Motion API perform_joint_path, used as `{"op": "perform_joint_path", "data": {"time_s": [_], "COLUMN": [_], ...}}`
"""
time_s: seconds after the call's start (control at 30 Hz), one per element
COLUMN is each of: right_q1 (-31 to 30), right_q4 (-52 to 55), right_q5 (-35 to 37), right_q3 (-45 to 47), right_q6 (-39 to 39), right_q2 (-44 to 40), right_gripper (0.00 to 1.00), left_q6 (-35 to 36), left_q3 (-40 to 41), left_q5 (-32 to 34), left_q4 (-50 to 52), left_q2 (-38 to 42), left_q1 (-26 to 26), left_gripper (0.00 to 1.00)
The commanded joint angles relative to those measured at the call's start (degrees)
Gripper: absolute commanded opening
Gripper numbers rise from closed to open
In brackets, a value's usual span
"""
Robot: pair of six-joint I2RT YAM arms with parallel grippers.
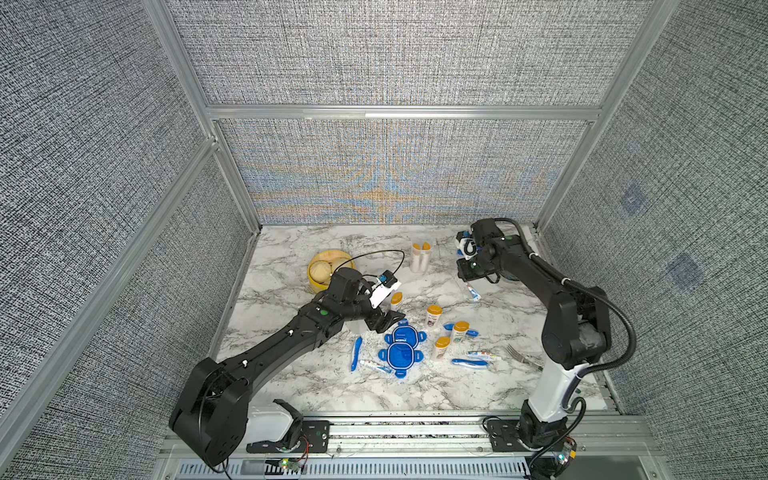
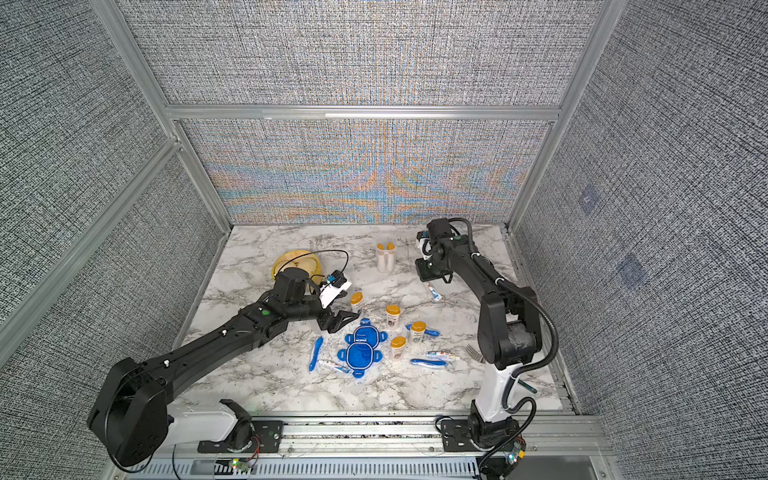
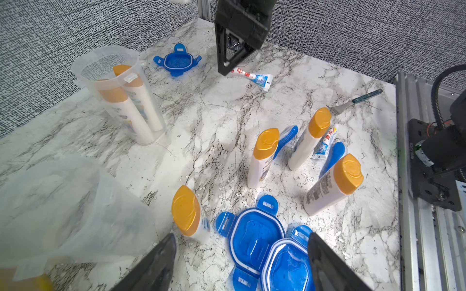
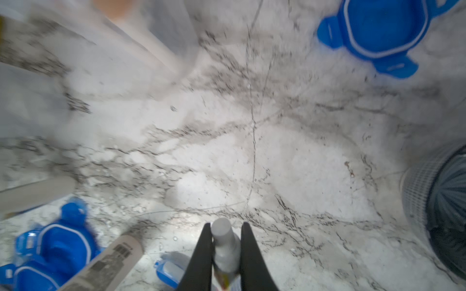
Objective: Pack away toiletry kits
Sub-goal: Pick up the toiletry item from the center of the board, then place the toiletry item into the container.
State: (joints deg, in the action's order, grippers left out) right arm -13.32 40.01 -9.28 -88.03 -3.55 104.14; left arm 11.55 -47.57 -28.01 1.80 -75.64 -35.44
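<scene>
1. Toothpaste tube (image 1: 473,291), the item in hand. It is at about 2 o'clock on the marble table (image 1: 316,386), taking the back wall as 12. It looks small, light and soft-walled. The body would dent and the printed skin seems slick, so the stiff cap end is the sound hold.
2. Right gripper (image 4: 226,226). It is clamped on that tube, one finger on either side of the neck just below the grey cap. I cannot tell whether the tube's tail is clear of the table.
3. Left gripper (image 3: 242,235). Its jaws are spread wide and hold nothing. It hovers near the dial's centre, above two overlapping blue lids (image 1: 401,347).
4. Clear tub (image 1: 420,257), 12 o'clock. It stands upright without a lid, with two bottles inside, caps up. This is the likely destination. It is thin-walled and probably tips if knocked at the rim.
5. Second clear tub (image 3: 63,201). It is close beside the left gripper and blurred, so its contents are unclear.
6. Loose bottles, four. All are upright and orange-capped, spread from the centre to 4 o'clock, the nearest being (image 1: 396,300). They look top-heavy.
7. Toothbrush (image 1: 356,353), 8 o'clock, lying flat. Another (image 1: 469,363) is at 4 o'clock, near a spare tube (image 1: 484,354).
8. Obstructions:
   - A third lid (image 3: 176,59) and a dark bowl (image 4: 441,201) sit near the right gripper.
   - The steamer (image 1: 328,268) is at 10 o'clock.
   - The fork (image 1: 523,357) is at 4 o'clock.
</scene>
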Motion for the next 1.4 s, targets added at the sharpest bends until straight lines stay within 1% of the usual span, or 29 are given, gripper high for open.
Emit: {"op": "perform_joint_path", "data": {"time_s": [0.0,0.13,0.3,0.47,0.63,0.77,0.97,1.2,1.27,1.37], "right_q1": [-1.4,-5.7,-8.4,-8.5,-8.2,-7.4,-5.7,-5.1,-5.0,-4.9], "right_q4": [-8.5,-15.1,-25.5,-32.1,-41.6,-45.9,-50.5,-54.0,-54.7,-56.0], "right_q5": [-9.0,-8.8,-9.4,-7.5,-10.5,-12.8,-15.6,-18.1,-18.7,-19.2], "right_q3": [-1.5,-6.4,-11.1,-14.5,-13.2,-12.1,-11.0,-8.8,-8.8,-8.5], "right_q6": [0.2,-1.0,0.5,1.8,0.9,0.5,0.7,0.7,0.8,0.7], "right_q2": [-2.3,-2.4,1.2,5.7,9.1,10.6,12.3,14.0,14.6,15.4], "right_gripper": [0.09,0.09,0.08,0.08,0.08,0.08,0.08,0.08,0.08,0.08], "left_q6": [-0.7,-1.4,-1.5,-0.7,-1.3,-1.1,-1.9,-4.6,-4.9,-5.0], "left_q3": [-1.0,-3.0,-4.3,-5.9,-5.2,-4.9,-1.0,4.0,4.6,4.4], "left_q5": [0.7,2.9,4.4,5.4,6.9,7.0,5.9,7.7,7.8,7.7], "left_q4": [-1.3,-0.3,0.1,2.1,1.1,0.6,-7.3,-19.3,-21.2,-21.1], "left_q2": [-0.6,-2.2,-3.1,-3.5,-3.0,-2.5,0.5,3.3,3.7,3.9], "left_q1": [0.1,0.1,0.1,0.2,0.2,0.2,0.2,0.2,0.2,0.2], "left_gripper": [0.80,0.79,0.79,0.78,0.78,0.78,0.78,0.79,0.79,0.79]}}
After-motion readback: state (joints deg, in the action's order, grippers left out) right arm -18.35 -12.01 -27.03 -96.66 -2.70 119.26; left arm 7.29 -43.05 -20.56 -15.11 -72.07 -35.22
